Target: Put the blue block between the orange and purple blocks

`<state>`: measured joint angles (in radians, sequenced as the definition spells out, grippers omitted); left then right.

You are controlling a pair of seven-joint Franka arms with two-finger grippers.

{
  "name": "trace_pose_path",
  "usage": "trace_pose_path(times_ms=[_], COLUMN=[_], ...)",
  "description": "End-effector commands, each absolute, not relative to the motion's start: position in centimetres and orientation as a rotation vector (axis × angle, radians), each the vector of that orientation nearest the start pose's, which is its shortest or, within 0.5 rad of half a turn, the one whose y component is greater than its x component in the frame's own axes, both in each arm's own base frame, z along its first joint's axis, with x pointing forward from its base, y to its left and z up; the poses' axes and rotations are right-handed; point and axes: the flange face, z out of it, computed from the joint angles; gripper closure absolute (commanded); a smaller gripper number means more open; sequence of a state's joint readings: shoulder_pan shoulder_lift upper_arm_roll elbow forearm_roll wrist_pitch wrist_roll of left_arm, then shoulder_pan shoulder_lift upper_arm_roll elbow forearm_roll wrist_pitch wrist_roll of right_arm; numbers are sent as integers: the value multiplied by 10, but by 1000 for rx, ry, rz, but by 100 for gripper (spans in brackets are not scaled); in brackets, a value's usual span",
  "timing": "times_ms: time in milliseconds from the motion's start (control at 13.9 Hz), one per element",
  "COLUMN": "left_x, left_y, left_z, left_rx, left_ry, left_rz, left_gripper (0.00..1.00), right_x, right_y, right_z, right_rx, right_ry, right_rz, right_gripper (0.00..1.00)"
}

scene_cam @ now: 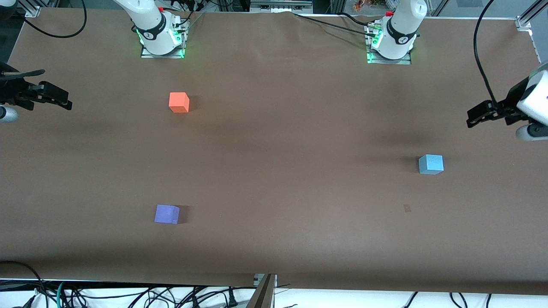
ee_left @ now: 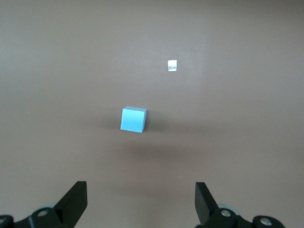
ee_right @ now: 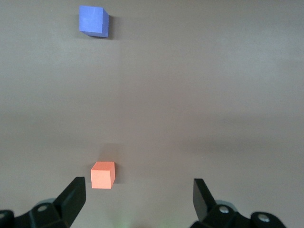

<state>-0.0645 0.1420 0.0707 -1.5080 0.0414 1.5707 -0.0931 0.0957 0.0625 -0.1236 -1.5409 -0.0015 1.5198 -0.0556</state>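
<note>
The light blue block sits on the brown table toward the left arm's end; it also shows in the left wrist view. The orange block sits toward the right arm's end, with the purple block nearer to the front camera than it. Both also show in the right wrist view, orange and purple. My left gripper hangs open and empty over the table's left-arm end, apart from the blue block. My right gripper hangs open and empty over the right-arm end.
A small pale mark lies on the table nearer to the front camera than the blue block; it also shows in the left wrist view. The arm bases stand along the top edge. Cables hang below the front edge.
</note>
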Motion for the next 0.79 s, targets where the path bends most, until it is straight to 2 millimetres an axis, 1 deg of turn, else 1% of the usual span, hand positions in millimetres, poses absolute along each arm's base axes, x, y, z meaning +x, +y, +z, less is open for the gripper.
trace_pose_path(times_ms=[0,72,144,216,288,361,433,505,577,649,721], left_x=[623,633,638,641,644,649,656,657,661,664,662], left_y=[16,26,47,60,61,61,72,90,87,87,85], left_z=[521,503,508,495,486,478,463,441,426,400,376], left_rx=[-3016,-3014,-3020,-3018,-3038,-3062,-3069,-3081,-3131,-3156,-3155], left_ry=[-140,-166,-211,-241,-255,-264,-287,-318,-297,-297,-295], left_rz=[204,235,212,239,262,250,201,200,181,190,202], left_gripper=[0,0,0,0,0,0,0,0,0,0,0], right_x=[558,559,563,563,563,563,563,563,563,563,563], right_y=[-10,-10,-11,-11,-9,-7,-6,-6,-6,-4,-2], right_z=[596,596,590,590,590,590,589,589,589,589,589], right_rx=[-3129,-3127,-3123,-3123,-3124,-3124,-3124,-3124,-3124,-3123,-3124], right_ry=[-67,-69,-69,-64,-64,-64,-67,-67,-69,-74,-79], right_rz=[122,133,142,145,140,145,150,150,150,150,148], right_gripper=[0,0,0,0,0,0,0,0,0,0,0])
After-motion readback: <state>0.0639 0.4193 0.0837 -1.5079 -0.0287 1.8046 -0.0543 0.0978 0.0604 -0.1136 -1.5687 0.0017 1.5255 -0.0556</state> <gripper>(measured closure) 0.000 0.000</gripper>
